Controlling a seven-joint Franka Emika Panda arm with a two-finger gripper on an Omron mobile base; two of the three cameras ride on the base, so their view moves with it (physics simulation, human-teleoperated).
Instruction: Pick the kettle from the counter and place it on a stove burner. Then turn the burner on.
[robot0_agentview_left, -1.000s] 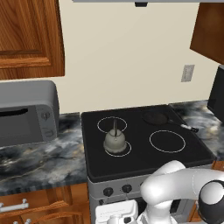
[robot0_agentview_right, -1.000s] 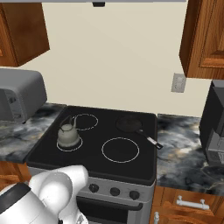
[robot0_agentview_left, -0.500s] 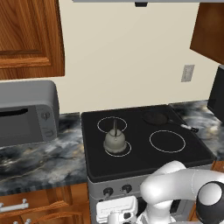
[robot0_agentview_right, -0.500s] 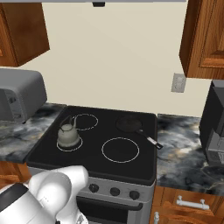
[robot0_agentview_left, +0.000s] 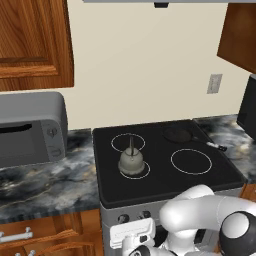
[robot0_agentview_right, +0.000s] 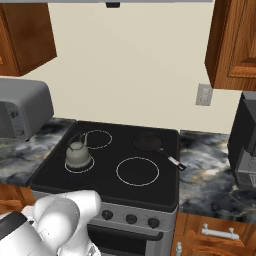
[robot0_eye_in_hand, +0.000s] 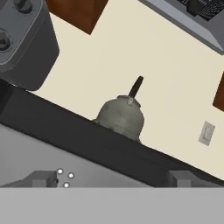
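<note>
Cooktop (robot0_agentview_left: 165, 180): kettle (robot0_agentview_left: 131, 161) on burner (robot0_agentview_left: 134, 169); gripper (robot0_eye_in_hand: 111, 178) parted, empty.

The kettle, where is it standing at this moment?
The kettle stands on the black cooktop, on the front left burner ring, left of the pan and right of the grey microwave.

Matt pale-grey kettle (robot0_agentview_left: 131, 161), smooth black glass cooktop (robot0_agentview_left: 165, 175), veined dark stone counter (robot0_agentview_left: 45, 187), brown wood cabinets (robot0_agentview_left: 32, 42)
</note>
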